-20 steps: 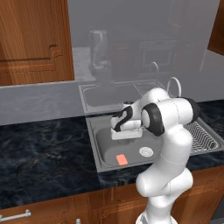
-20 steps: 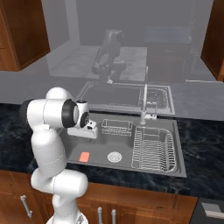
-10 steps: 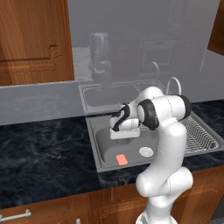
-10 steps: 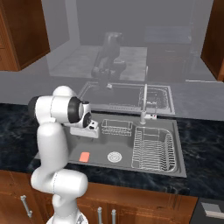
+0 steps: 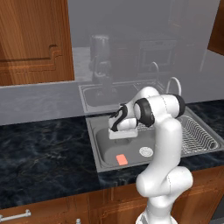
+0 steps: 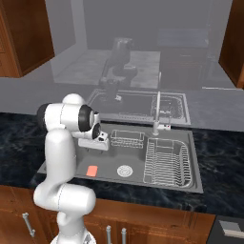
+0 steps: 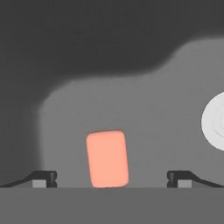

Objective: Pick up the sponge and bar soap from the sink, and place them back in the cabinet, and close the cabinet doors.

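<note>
The salmon-pink bar soap (image 5: 122,159) (image 6: 92,170) lies flat on the floor of the grey sink (image 5: 101,154) (image 6: 193,159), near its front left corner. My gripper (image 5: 121,136) (image 6: 93,145) hangs over the basin, above and behind the soap, pointing down. In the hand view the soap (image 7: 107,158) lies between the two wide-apart fingertips (image 7: 43,178), and the gripper (image 7: 112,179) is open with nothing held. The sponge is out of view. A reddish-brown cabinet door (image 5: 35,39) shows at the upper left.
The round white drain (image 5: 146,151) (image 6: 125,170) (image 7: 216,122) sits right of the soap. A wire dish rack (image 6: 167,162) fills the sink's right side, a small wire basket (image 6: 127,138) hangs at the back, and the faucet (image 6: 156,114) rises behind. Dark marble counter (image 5: 43,153) surrounds the basin.
The arm has swung slightly left and the hand has dropped a little lower over the basin. The soap has not moved and the jaws stay wide.
</note>
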Controlling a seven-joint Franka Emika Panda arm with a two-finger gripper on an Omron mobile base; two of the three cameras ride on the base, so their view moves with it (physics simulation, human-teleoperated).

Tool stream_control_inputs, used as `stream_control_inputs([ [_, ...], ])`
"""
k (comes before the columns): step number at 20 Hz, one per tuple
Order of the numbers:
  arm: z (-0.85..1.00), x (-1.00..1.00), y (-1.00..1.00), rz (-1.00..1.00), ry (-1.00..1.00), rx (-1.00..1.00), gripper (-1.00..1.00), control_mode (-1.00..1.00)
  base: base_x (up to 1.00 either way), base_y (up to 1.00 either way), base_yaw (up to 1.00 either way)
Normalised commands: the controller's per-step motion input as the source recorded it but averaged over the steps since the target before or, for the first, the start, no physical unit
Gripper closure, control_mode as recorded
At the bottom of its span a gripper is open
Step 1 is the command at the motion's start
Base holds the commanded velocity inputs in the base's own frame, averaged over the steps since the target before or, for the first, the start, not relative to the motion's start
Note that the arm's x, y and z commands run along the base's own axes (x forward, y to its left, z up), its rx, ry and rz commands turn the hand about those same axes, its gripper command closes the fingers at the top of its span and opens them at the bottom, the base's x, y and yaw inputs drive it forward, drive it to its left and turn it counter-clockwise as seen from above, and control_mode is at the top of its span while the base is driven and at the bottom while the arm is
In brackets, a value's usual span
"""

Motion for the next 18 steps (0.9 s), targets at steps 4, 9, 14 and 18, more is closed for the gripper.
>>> stream_control_inputs([
  [4,-0.14,0.01,0.0,0.0,0.01,0.0,-1.0,-1.0,0.0,0.0,0.0],
  [9,-0.1,0.0,0.0,0.0,0.02,0.0,-1.0,-1.0,0.0,0.0,0.0],
  [14,-0.07,0.0,0.03,0.0,0.04,0.0,-1.0,-1.0,0.0,0.0,0.0],
  [18,-0.11,0.0,0.07,0.0,0.03,0.0,-1.0,-1.0,0.0,0.0,0.0],
])
